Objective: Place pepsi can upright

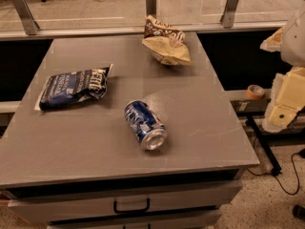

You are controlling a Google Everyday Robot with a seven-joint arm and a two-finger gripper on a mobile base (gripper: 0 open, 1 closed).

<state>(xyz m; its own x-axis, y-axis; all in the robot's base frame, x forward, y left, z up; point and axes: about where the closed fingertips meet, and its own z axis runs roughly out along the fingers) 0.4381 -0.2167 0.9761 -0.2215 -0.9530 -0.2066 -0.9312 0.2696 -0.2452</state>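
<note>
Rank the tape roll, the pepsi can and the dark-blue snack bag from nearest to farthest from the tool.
From the tool, off the table's right edge:
1. Tape roll, just beside it.
2. Pepsi can, on its side, table middle.
3. Dark-blue snack bag, table's left.

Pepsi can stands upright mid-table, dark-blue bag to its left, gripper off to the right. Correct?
No. The camera view shows the pepsi can lying on its side, silver top facing the front edge. The rest holds: dark-blue bag to its left, gripper off the table at the right.
</note>
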